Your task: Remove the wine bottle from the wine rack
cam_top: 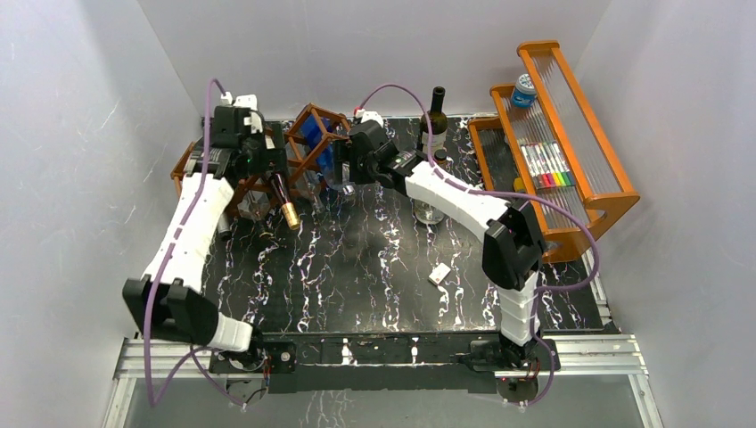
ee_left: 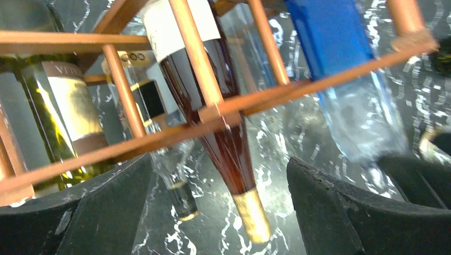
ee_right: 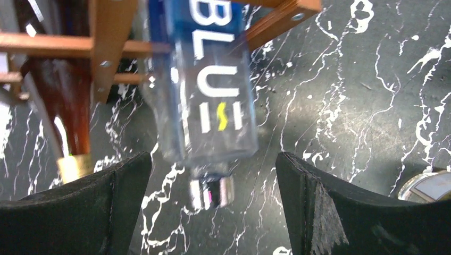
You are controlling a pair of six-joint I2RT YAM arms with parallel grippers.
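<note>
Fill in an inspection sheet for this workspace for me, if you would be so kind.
Surface: black marbled table; no spills seen.
Job's things: wine rack at back left; gold-capped wine bottle lies in it, neck sticking out.
Clutter: blue bottle in the rack; dark bottle upright; small white block; orange shelf holding markers.
Grippers: left gripper open, wine bottle's neck still beyond its fingers, no contact seen; right gripper open at the blue bottle's cap end.
Cables: purple cables loop off both arms.
Surroundings: white walls on three sides.
</note>
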